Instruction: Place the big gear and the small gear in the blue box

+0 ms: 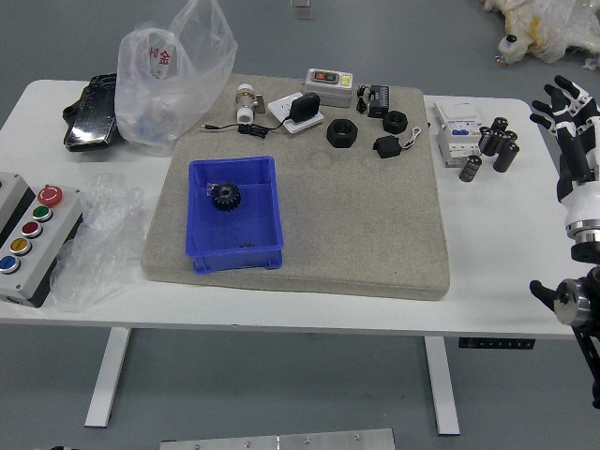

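The robot's right hand (570, 117) reaches up over the white table's (511, 239) far right corner area, its fingers spread wide and gripping nothing, well apart from the blue box (277, 202) on the left part of the beige mat (375, 234). Inside the box sits a black toothed gear (225, 196), toward the far left portion of the floor, while a small dark piece (247, 246) lies near the near wall, too small to tell whether it is the second gear. The left hand's state cannot be told. Behind the box, along the mat's far side, are a white cylindrical fitting (246, 103), a black adapter (305, 107) with its cable, a pale device (328, 87) and two black rings (342, 133). Close to the rings lies a black block (387, 146) beside a white cord. To the mat's right stand a white carton (459, 133) and a group of dark cylinders (500, 139). At left, a clear bag (164, 84) is next to a glossy black packet (92, 114), and crumpled clear plastic (98, 234) lies beside a control panel (47, 239) with colored buttons.
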Robot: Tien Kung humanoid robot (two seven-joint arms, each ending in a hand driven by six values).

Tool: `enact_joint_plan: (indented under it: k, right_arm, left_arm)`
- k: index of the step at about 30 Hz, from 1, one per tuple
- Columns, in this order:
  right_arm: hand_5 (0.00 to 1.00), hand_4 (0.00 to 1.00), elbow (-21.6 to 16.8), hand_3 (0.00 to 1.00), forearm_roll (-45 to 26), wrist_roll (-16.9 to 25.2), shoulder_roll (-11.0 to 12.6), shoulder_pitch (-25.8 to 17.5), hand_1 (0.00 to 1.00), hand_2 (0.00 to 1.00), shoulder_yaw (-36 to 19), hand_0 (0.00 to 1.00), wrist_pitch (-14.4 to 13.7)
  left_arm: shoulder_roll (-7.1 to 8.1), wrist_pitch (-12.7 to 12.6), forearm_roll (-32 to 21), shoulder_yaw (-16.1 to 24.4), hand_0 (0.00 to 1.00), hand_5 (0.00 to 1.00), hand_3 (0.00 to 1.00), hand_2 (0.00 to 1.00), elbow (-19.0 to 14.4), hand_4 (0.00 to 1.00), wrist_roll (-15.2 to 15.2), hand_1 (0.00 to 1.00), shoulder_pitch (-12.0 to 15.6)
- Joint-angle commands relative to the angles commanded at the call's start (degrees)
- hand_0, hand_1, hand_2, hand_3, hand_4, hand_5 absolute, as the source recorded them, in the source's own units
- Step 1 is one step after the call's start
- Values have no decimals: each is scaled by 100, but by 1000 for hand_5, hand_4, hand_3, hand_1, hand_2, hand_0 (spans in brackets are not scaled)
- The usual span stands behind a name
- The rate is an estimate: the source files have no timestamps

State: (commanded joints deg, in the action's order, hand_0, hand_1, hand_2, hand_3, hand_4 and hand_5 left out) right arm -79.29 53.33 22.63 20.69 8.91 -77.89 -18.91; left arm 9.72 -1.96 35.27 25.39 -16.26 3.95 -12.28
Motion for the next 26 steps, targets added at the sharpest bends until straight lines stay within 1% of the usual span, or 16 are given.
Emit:
enact_joint_plan:
  k: [3, 4, 9, 10, 13, 15, 16, 19, 23, 26]
  right_arm:
    - [651, 850, 13, 779, 6, 1, 15, -32, 700, 780, -42, 693, -6]
    - [651, 848, 16, 768, 6, 1, 21, -44, 696, 771, -61, 688, -7]
    - [651, 848, 26, 768, 38, -8, 28, -77, 696, 771, -142, 688, -17]
    - [651, 847, 28, 764, 52, -13, 29, -78, 696, 768, -154, 683, -21]
    - [651, 847, 58, 764, 55, -26, 24, -79, 696, 768, -152, 683, -29]
    - [651, 847, 70, 764, 59, -36, 22, -73, 696, 768, -137, 683, -34]
    - [650, 847, 76, 762, 69, -42, 19, -66, 694, 767, -141, 682, -37]
    - [650, 847, 96, 762, 74, -45, 0, -67, 694, 767, -192, 682, -42]
    - [648, 845, 113, 757, 62, -39, -32, -82, 693, 765, -238, 678, -40]
    - [648, 845, 128, 757, 28, -27, -52, -101, 693, 765, -251, 678, -36]
  left_arm:
    - [-24, 5, -62, -52, 678, 311, 698, 454, 2, 670, -15, 367, 4]
    - [-33, 7, -77, -66, 673, 313, 691, 372, 2, 670, -18, 315, 5]
    - [-50, 5, -158, -134, 673, 313, 691, 372, 4, 670, -30, 315, -18]
    - [-51, -1, -203, -176, 649, 315, 677, 306, 3, 669, -46, 251, -21]
    - [-54, -2, -246, -198, 649, 315, 677, 306, 1, 669, -35, 251, -11]
    - [-58, 8, -107, -83, 649, 315, 677, 306, 10, 669, 53, 251, 3]
    - [-57, 9, -32, -12, 610, 316, 649, 208, 15, 667, 110, 198, 9]
    - [-57, -15, 64, 82, 610, 316, 649, 208, 27, 667, 199, 198, 11]
    - [-61, 2, 35, 31, 608, 318, 651, 190, 32, 667, 268, 189, -1]
    - [-67, 32, 107, 73, 608, 318, 651, 190, 38, 667, 367, 189, 4]
